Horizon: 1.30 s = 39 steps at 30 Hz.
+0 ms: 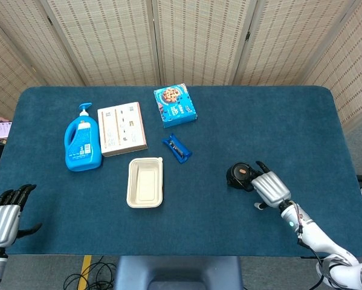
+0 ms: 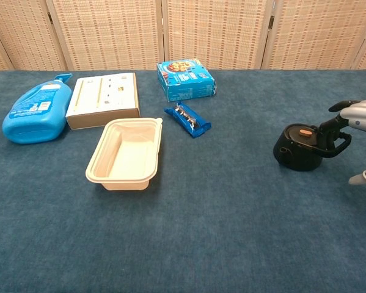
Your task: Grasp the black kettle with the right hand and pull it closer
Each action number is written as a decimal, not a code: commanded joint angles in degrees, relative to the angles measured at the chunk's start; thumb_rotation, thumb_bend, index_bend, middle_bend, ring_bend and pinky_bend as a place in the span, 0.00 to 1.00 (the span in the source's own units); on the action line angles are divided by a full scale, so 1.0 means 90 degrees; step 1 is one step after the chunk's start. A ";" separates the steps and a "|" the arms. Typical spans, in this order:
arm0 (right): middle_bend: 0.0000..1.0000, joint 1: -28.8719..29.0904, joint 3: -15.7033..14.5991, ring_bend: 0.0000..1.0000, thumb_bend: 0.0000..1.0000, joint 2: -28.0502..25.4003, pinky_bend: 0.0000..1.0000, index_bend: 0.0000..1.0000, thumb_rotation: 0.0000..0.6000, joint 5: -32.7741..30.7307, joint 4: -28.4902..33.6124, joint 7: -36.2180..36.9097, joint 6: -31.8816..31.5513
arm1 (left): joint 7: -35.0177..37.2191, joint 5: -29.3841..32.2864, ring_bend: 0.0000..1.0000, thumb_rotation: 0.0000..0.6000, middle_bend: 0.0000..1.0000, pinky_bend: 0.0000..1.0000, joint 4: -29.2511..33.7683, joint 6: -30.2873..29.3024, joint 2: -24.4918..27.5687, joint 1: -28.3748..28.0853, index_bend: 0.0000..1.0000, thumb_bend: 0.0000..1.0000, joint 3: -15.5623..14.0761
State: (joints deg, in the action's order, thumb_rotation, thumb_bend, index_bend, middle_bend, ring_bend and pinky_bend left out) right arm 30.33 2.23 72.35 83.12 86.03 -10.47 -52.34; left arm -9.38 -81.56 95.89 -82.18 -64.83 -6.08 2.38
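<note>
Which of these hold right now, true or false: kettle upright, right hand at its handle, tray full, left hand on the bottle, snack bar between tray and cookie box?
1. The kettle stands upright. True.
2. The right hand has fingers at the kettle's handle. True.
3. The tray is full of food. False: it is empty.
4. The left hand holds the bottle. False: it holds nothing, at the table's near left edge.
5. The snack bar lies between the tray and the cookie box. True.
</note>
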 commanded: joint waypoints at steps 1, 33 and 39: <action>0.45 0.0018 -0.0014 0.34 0.00 0.0018 0.06 0.43 1.00 -0.0023 -0.0006 -0.0017 0.0015 | 0.0011 0.0013 0.22 1.00 0.17 0.17 -0.0014 -0.0001 0.0001 0.0006 0.16 0.11 0.0002; 0.51 0.0088 -0.0234 0.38 0.00 0.0090 0.06 0.50 1.00 -0.0520 -0.0055 -0.0408 0.0261 | 0.0161 0.0077 0.22 1.00 0.17 0.17 -0.0084 0.0082 -0.0018 0.0015 0.16 0.11 -0.0018; 0.60 0.0125 -0.0205 0.47 0.00 0.0142 0.06 0.56 1.00 -0.0601 -0.0048 -0.0435 0.0284 | 0.0194 0.0099 0.22 1.00 0.17 0.17 -0.0103 0.0077 -0.0003 0.0032 0.16 0.11 -0.0019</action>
State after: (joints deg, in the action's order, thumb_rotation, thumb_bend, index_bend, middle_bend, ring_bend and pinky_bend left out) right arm 31.45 0.37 73.62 77.71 85.59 -14.40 -49.79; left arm -7.63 -80.66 94.97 -81.49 -64.85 -5.79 2.21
